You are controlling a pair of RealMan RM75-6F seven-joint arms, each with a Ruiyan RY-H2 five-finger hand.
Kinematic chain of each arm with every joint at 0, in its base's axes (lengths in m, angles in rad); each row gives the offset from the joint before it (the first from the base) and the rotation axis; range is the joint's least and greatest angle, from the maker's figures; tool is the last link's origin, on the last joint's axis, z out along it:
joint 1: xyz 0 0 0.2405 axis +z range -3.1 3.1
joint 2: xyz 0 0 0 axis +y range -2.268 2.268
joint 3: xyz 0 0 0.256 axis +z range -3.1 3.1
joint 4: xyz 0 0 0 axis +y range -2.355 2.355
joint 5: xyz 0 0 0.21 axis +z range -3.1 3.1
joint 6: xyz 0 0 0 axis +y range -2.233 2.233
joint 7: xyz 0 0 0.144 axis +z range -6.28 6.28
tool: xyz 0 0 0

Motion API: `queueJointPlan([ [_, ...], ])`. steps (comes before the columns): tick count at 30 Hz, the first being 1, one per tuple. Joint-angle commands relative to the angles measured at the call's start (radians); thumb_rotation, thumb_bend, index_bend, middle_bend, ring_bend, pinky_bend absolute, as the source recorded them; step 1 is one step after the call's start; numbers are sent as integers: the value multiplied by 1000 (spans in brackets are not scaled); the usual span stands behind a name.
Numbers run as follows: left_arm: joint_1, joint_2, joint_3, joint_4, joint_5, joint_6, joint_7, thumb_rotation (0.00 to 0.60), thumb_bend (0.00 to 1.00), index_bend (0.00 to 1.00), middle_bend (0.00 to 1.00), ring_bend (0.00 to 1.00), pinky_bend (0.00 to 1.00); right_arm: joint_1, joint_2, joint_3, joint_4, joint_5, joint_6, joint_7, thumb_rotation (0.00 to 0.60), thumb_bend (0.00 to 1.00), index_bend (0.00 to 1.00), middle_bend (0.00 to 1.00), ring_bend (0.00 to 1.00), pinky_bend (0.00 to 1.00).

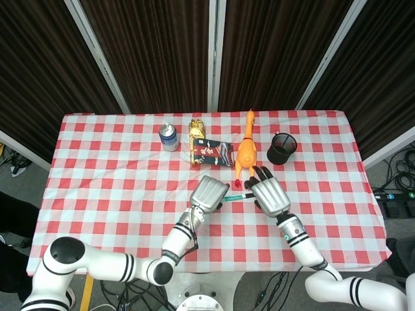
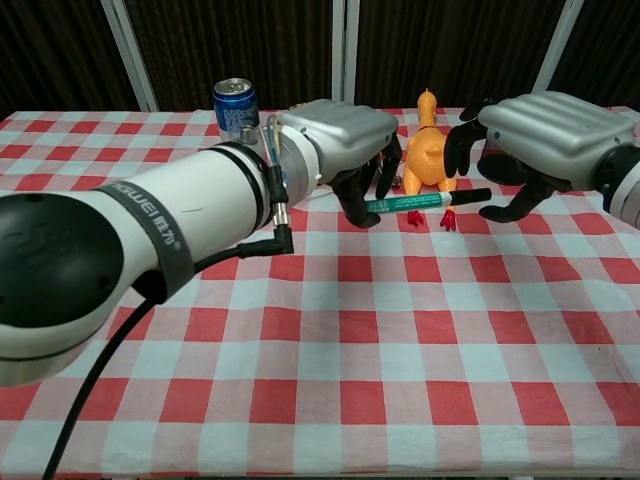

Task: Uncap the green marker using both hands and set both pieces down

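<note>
The green marker (image 2: 405,203) with its black cap (image 2: 470,195) is held level above the checked table, cap end pointing to the right. My left hand (image 2: 340,140) grips the green barrel at its left end; in the head view this left hand (image 1: 209,193) sits just left of the marker (image 1: 238,195). My right hand (image 2: 550,130) hovers over the cap end with fingers spread and curved down around it, and I see no closed grip on the cap. From above, the right hand (image 1: 271,194) covers the cap.
An orange rubber chicken (image 2: 430,150) lies just behind the marker. A black mesh cup (image 1: 281,148) stands at the back right. A blue can (image 2: 235,105), a gold packet (image 1: 196,129) and a dark snack packet (image 1: 211,153) sit at the back.
</note>
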Motion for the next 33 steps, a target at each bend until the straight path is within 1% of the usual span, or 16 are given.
queueJointPlan([
  [1,-2,0,3,0,-4,2,0,600,423,568,607,595,640,8,-14,-4,11,1,4,-14,600,137,417,412,100,159],
  [7,-2,2,4,-11,-9,14,-6,600,424,568,608,595,640,15,-34,-10,19,11,7,-20,600,136,433,430,101,159],
  [11,-3,5,8,-14,-18,18,-4,600,423,567,608,595,640,18,-42,-12,27,13,12,-11,600,137,444,444,118,159],
  [17,-6,5,11,-15,-23,21,-5,600,423,567,608,595,640,21,-42,-15,35,15,19,-2,600,136,451,454,121,159],
  [26,-6,11,19,-32,-24,33,-5,600,423,568,607,595,640,23,-47,-22,29,13,32,-7,600,139,489,479,141,159],
  [29,-4,14,21,-44,-24,42,-3,600,423,567,608,595,640,22,-49,-23,24,18,36,-14,600,154,505,491,149,159],
  [33,-3,20,24,-63,-19,53,1,600,424,568,608,595,640,24,-52,-25,19,23,38,-26,600,199,509,493,149,159],
])
